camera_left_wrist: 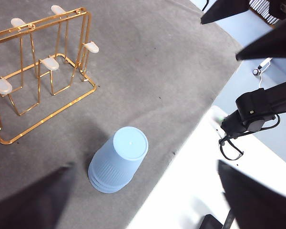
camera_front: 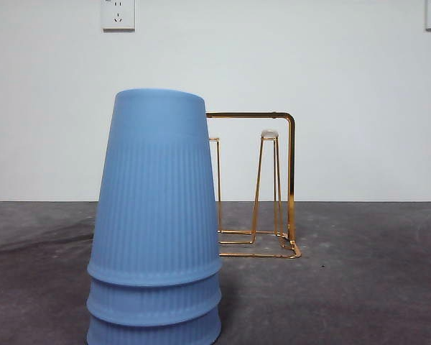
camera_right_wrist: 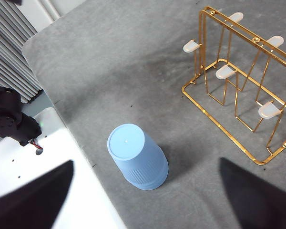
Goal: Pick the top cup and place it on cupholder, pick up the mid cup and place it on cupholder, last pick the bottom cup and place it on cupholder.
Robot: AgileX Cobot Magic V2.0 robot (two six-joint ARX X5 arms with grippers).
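Note:
Three blue ribbed cups (camera_front: 154, 215) stand upside down, nested in one stack, near the front of the grey mat. The stack also shows in the left wrist view (camera_left_wrist: 119, 160) and the right wrist view (camera_right_wrist: 137, 156). Behind it and to its right stands the gold wire cupholder (camera_front: 287, 180), with white-tipped prongs (camera_left_wrist: 50, 63) that carry nothing (camera_right_wrist: 224, 71). My left gripper (camera_left_wrist: 145, 167) hangs open high above the mat, nothing between its jaws. My right gripper (camera_right_wrist: 146, 163) is also open and high, with the stack far below it. Neither arm appears in the front view.
The grey mat (camera_left_wrist: 148, 71) ends close to the stack at a white table border (camera_left_wrist: 190, 181) (camera_right_wrist: 43, 171). The other arm's black body (camera_left_wrist: 255, 107) and dark jaw tips (camera_left_wrist: 229, 9) show at one side. A white wall with sockets (camera_front: 118, 14) stands behind.

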